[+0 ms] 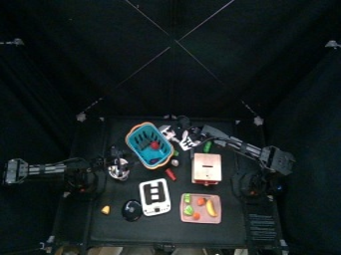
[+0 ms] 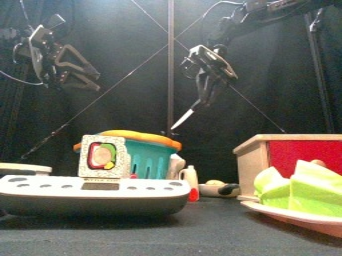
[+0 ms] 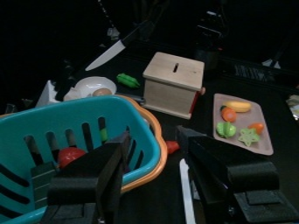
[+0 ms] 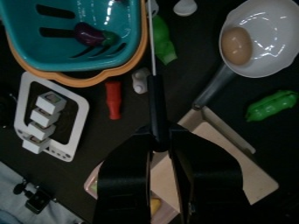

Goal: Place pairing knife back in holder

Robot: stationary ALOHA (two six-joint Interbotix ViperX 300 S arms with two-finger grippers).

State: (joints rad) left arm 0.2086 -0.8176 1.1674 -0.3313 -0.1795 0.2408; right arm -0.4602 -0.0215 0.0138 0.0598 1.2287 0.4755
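1. Two arms are in view, and we find only one engaged. The right gripper [image 4: 153, 144] has its jaws pinched on the handle of the knife [image 4: 153, 79], which hangs in the air over the desk [image 1: 120, 194], blade leading downward.

2. We judge the handle-end grip deliberate: it leaves the whole blade free to enter a slot. The knife is carried high, which we read as clearance over the teal basket [image 2: 134, 152] and the other items beneath.

3. The holder [image 1: 156, 196], a wooden box with a slot, lies to the right of the basket. The knife is not yet over it; the task remains undone in our judgement.

4. The left gripper [image 3: 149, 171] hovers just beside the basket [image 3: 73, 140], jaws spread and holding nothing. We take this arm to be idle.

5. The front view shows the knife [image 2: 189, 114] tilted, tip above the basket rim and apart from it; height cannot be read from the top view.

6. The right wrist view alone shows the blade running over the gap between the basket [image 4: 82, 35] and the white bowl [image 4: 260, 39], and the holder [image 4: 52, 120] off to one side.

7. The left wrist view shows the wooden box [image 3: 176, 83] and a plate of toy food [image 3: 242, 127], both well apart from the knife [image 3: 105, 54].
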